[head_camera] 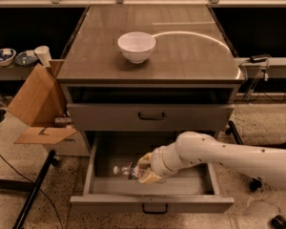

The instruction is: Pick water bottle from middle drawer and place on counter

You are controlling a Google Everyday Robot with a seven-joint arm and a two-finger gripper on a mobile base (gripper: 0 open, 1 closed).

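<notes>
The water bottle (125, 170), small and clear with a white cap, lies on its side in the open middle drawer (152, 203), cap pointing left. My gripper (144, 168) reaches into the drawer from the right on a white arm, and its tan fingers are closed around the bottle's right end. The counter (181, 51) is the glossy grey-brown top of the cabinet above.
A white bowl (137, 46) stands on the counter left of centre. The upper drawer (150, 115) with the taller front is closed. An open cardboard box (35, 106) stands to the left of the cabinet. A dark pole (33, 192) leans at lower left.
</notes>
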